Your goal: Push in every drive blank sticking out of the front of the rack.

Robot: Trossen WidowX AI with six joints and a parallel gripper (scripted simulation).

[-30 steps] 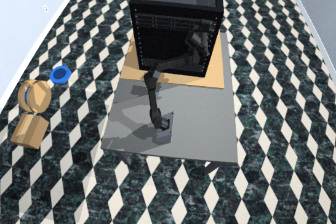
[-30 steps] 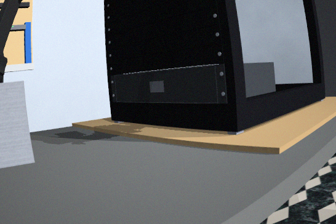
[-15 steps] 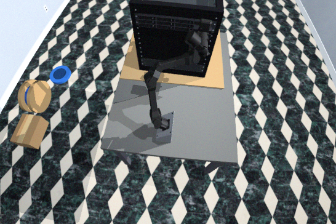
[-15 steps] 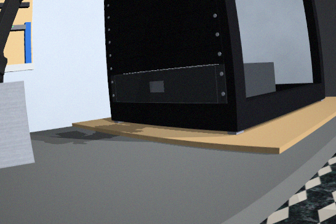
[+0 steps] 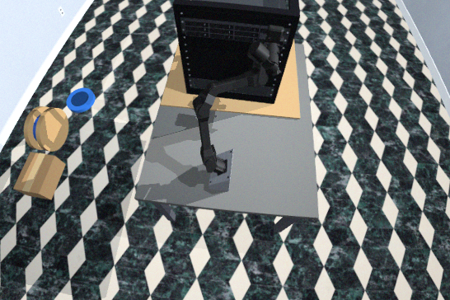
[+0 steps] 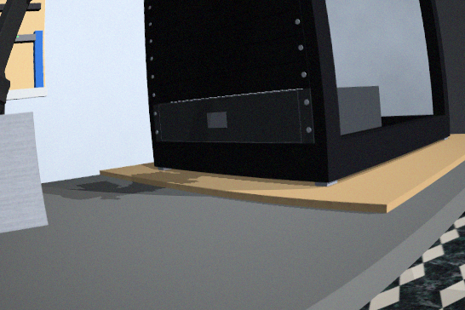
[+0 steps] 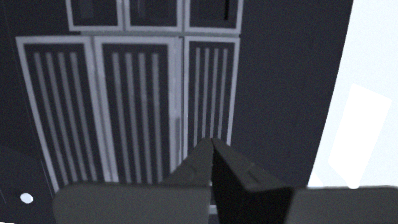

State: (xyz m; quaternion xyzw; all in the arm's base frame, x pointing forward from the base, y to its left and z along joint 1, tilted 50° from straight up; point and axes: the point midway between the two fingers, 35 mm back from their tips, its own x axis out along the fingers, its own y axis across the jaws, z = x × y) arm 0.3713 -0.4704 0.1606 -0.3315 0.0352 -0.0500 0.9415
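Claw: while it points at the rack's front, the claw is shut tight; it has hold of nothing.
Blanks: the striped blanks are ahead of the claw; I can't tell if its tips touch one.
Rack: the rack stands upright before the claw; the board is under both.

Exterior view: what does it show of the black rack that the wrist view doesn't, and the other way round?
Only the exterior view shows the rack's feet on the wooden board, and the low panel with a small grey rectangle.
Only the wrist view shows the gripper, shut, in front of slotted panels.
Both show part of the rack's dark front.
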